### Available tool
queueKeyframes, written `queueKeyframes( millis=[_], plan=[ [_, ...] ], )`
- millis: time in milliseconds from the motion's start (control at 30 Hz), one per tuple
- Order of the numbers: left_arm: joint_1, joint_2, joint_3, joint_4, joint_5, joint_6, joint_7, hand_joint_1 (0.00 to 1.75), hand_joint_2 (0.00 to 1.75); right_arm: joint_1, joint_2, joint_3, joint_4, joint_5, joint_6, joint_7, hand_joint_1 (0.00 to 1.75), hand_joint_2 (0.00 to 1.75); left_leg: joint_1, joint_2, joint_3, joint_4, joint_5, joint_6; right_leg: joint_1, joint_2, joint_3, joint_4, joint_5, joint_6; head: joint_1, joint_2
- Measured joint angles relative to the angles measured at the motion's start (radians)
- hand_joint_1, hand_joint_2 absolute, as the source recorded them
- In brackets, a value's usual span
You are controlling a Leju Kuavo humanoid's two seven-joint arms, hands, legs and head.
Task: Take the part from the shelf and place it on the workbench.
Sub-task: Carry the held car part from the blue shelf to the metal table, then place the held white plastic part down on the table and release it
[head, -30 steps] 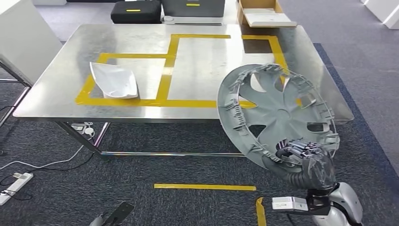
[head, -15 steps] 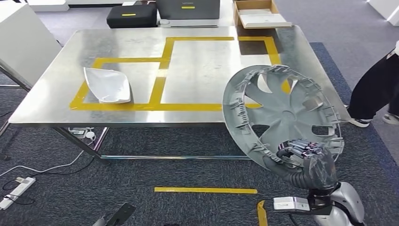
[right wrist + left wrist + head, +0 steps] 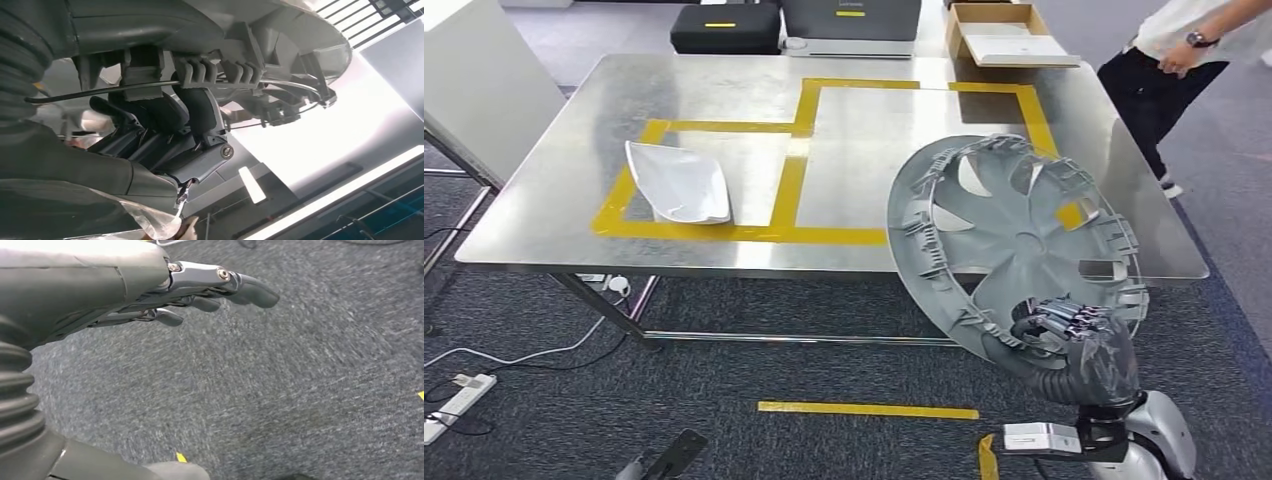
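At the workbench (image 3: 554, 215) near edge — our right hand (image 3: 1074, 345) grips the wheel cover (image 3: 1014, 250) | left hand (image 3: 150, 295) released — fingers apart

The wheel cover (image 3: 1014, 250) hides the worktop's (image 3: 874, 140) near right edge; the person (image 3: 1169, 60) is cut off above.

right hand (image 3: 1079, 345) gripping hubcap (image 3: 1014, 245), workbench (image 3: 864, 130) beyond

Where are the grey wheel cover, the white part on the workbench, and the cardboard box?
wheel cover (image 3: 1022, 245): head view, centre hub.
white part (image 3: 679, 183): head view, its middle.
cardboard box (image 3: 965, 22): head view, left wall.
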Motion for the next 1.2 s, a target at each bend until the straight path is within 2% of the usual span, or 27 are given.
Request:
queueKeyframes(
  millis=[33,67,100,133,167,267,333,400,433,467,500,567,600,633,667,767,800,867,900,933,967,1000,1067,1100,1133,1200],
  plan=[
    [0.0,0.0,0.0,0.0,-0.001,0.0,0.0,0.0,1.75,0.003,0.0,0.0,-0.001,0.0,0.0,0.0,1.75,1.75,0.0,-0.001,0.01,0.0,-0.007,-0.001,0.0,0.0,0.024,-0.065,0.046,-0.002,0.0,0.0],
    [0.0,0.0,-0.001,0.0,-0.002,0.0,0.001,0.0,1.75,0.007,0.0,0.0,-0.002,0.0,-0.001,0.0,1.75,1.75,-0.002,-0.003,0.017,0.001,-0.013,-0.004,0.002,0.0,0.053,-0.126,0.078,-0.005,0.0,0.0],
    [-0.001,0.0,-0.001,0.0,-0.004,0.0,0.001,0.0,1.75,0.01,0.0,0.0,-0.004,0.001,-0.002,0.0,1.75,1.75,-0.003,-0.004,0.02,0.003,-0.018,-0.008,0.004,0.0,0.078,-0.176,0.092,-0.009,0.0,0.0],
    [-0.001,0.0,-0.001,0.0,-0.006,0.001,0.002,0.0,1.75,0.015,0.0,-0.001,-0.008,0.002,-0.004,0.0,1.75,1.75,-0.004,-0.004,0.021,0.004,-0.021,-0.012,0.006,0.0,0.095,-0.207,0.096,-0.013,-0.001,0.0],
    [-0.001,0.001,-0.001,0.0,-0.008,0.002,0.002,0.0,1.75,0.02,0.0,-0.002,-0.011,0.004,-0.005,0.0,1.75,1.75,-0.005,-0.004,0.019,0.005,-0.022,-0.016,0.009,0.001,0.102,-0.215,0.088,-0.016,-0.002,0.0],
    [-0.002,0.003,-0.002,0.0,-0.011,0.006,0.002,0.0,1.75,0.033,0.0,-0.004,-0.022,0.012,-0.008,0.0,1.75,1.75,-0.004,-0.002,0.017,0.02,-0.036,-0.031,0.003,0.002,0.116,-0.226,0.082,-0.029,-0.005,0.0],
    [-0.004,0.004,-0.003,0.0,-0.012,0.008,0.001,0.0,1.75,0.036,0.0,-0.004,-0.025,0.013,-0.008,0.001,1.75,1.75,0.001,0.0,-0.019,0.098,-0.069,-0.046,-0.002,-0.001,0.131,-0.231,0.076,-0.038,-0.01,0.0],
    [-0.002,0.004,-0.005,0.0,-0.012,0.009,0.001,0.0,1.75,0.039,0.0,-0.005,-0.025,0.014,-0.008,0.002,1.75,1.75,0.01,0.002,-0.092,0.227,-0.108,-0.057,-0.003,-0.003,0.143,-0.231,0.067,-0.044,-0.013,0.0],
    [0.0,0.004,-0.005,0.0,-0.012,0.009,0.001,0.0,1.75,0.041,0.0,-0.005,-0.025,0.016,-0.009,0.002,1.75,1.75,0.014,0.002,-0.125,0.274,-0.114,-0.061,-0.003,-0.002,0.149,-0.231,0.062,-0.044,-0.013,0.0],
    [0.001,0.004,-0.006,0.0,-0.012,0.01,0.001,0.0,1.75,0.043,0.0,-0.005,-0.025,0.017,-0.009,0.003,1.75,1.75,0.017,0.003,-0.144,0.292,-0.102,-0.063,-0.004,-0.001,0.156,-0.231,0.055,-0.043,-0.013,0.0],
    [0.002,0.004,-0.006,0.0,-0.012,0.011,0.0,0.0,1.75,0.045,0.0,-0.005,-0.025,0.018,-0.009,0.003,1.75,1.75,0.02,0.003,-0.145,0.272,-0.069,-0.064,-0.005,0.0,0.165,-0.231,0.049,-0.04,-0.013,0.0],
    [0.001,0.005,-0.007,0.0,-0.012,0.012,-0.001,0.0,1.75,0.046,0.0,-0.005,-0.025,0.019,-0.009,0.003,1.75,1.75,0.02,0.004,-0.106,0.156,0.019,-0.063,-0.007,0.002,0.184,-0.231,0.032,-0.031,-0.013,0.0],
    [0.0,0.005,-0.007,0.0,-0.012,0.012,-0.002,0.0,1.75,0.045,0.0,-0.005,-0.025,0.019,-0.009,0.004,1.75,1.75,0.019,0.004,-0.082,0.1,0.042,-0.06,-0.006,0.002,0.19,-0.231,0.025,-0.025,-0.013,0.0],
    [-0.001,0.005,-0.007,0.0,-0.011,0.013,-0.004,0.0,1.75,0.043,0.0,-0.005,-0.025,0.018,-0.008,0.004,1.75,1.75,0.016,0.005,-0.065,0.062,0.046,-0.056,-0.005,0.002,0.192,-0.231,0.02,-0.02,-0.013,0.0],
    [-0.002,0.005,-0.007,0.0,-0.009,0.014,-0.006,0.0,1.75,0.04,0.0,-0.005,-0.025,0.018,-0.008,0.004,1.75,1.75,0.014,0.004,-0.059,0.048,0.035,-0.051,-0.004,0.002,0.19,-0.232,0.017,-0.015,-0.013,0.0],
    [-0.002,0.006,-0.006,-0.001,-0.002,0.017,-0.011,0.0,1.75,0.029,0.001,-0.004,-0.024,0.016,-0.006,0.002,1.75,1.75,0.014,0.003,-0.047,0.023,0.022,-0.032,-0.006,0.0,0.189,-0.236,0.008,-0.001,-0.012,0.0],
    [-0.002,0.006,-0.005,-0.001,-0.001,0.018,-0.013,0.0,1.75,0.025,0.001,-0.004,-0.024,0.016,-0.006,0.002,1.75,1.75,0.015,0.002,-0.039,0.016,0.021,-0.026,-0.007,0.0,0.178,-0.216,-0.003,0.002,-0.011,0.0],
    [-0.005,0.006,-0.005,-0.001,-0.001,0.019,-0.015,0.0,1.75,0.02,0.001,-0.004,-0.022,0.015,-0.006,0.002,1.75,1.75,0.014,0.001,-0.027,0.009,0.015,-0.014,-0.005,0.0,0.116,-0.106,-0.043,0.001,-0.006,0.0],
    [-0.006,0.006,-0.005,-0.001,-0.001,0.019,-0.016,0.0,1.75,0.019,0.001,-0.004,-0.021,0.015,-0.005,0.001,1.75,1.75,0.012,0.001,-0.023,0.009,0.01,-0.01,-0.003,0.001,0.068,-0.034,-0.063,0.001,-0.005,0.0],
    [-0.005,0.006,-0.005,-0.001,-0.001,0.019,-0.016,0.0,1.75,0.019,0.001,-0.004,-0.02,0.015,-0.005,0.001,1.75,1.75,0.01,0.001,-0.018,0.009,0.004,-0.007,-0.002,0.001,0.025,0.023,-0.07,0.001,-0.004,0.0],
    [-0.004,0.005,-0.005,-0.001,0.0,0.019,-0.016,0.0,1.75,0.019,0.001,-0.004,-0.019,0.015,-0.005,0.0,1.75,1.75,0.008,0.0,-0.01,0.009,-0.003,-0.006,-0.001,0.001,-0.003,0.047,-0.058,0.0,-0.004,0.0],
    [-0.003,0.005,-0.005,-0.001,0.0,0.019,-0.016,0.0,1.75,0.019,0.001,-0.004,-0.018,0.015,-0.005,0.0,1.75,1.75,0.007,-0.001,0.0,0.01,-0.01,-0.006,0.0,0.001,-0.011,0.032,-0.024,-0.001,-0.003,0.0],
    [-0.002,0.005,-0.004,-0.001,0.0,0.019,-0.016,0.0,1.75,0.018,0.001,-0.004,-0.016,0.015,-0.004,0.0,1.75,1.75,0.007,-0.003,0.024,0.009,-0.027,-0.009,0.0,0.001,0.021,-0.076,0.067,-0.004,-0.003,0.0],
    [-0.003,0.004,-0.004,-0.001,0.0,0.019,-0.017,0.0,1.75,0.017,0.001,-0.004,-0.014,0.015,-0.004,0.0,1.75,1.75,0.005,-0.005,0.032,0.011,-0.036,-0.013,0.002,0.001,0.044,-0.13,0.097,-0.007,-0.002,0.0],
    [-0.004,0.004,-0.004,-0.001,0.0,0.019,-0.017,0.0,1.75,0.015,0.001,-0.004,-0.013,0.015,-0.003,0.0,1.75,1.75,0.004,-0.005,0.035,0.013,-0.042,-0.017,0.004,0.001,0.064,-0.17,0.105,-0.011,-0.002,0.0],
    [-0.005,0.004,-0.004,-0.001,-0.001,0.014,-0.015,0.0,1.75,0.011,0.001,-0.004,-0.011,0.015,-0.002,-0.001,1.75,1.75,0.002,-0.004,0.033,0.015,-0.045,-0.025,0.008,0.004,0.082,-0.198,0.094,-0.018,-0.001,0.0]
  ],
)
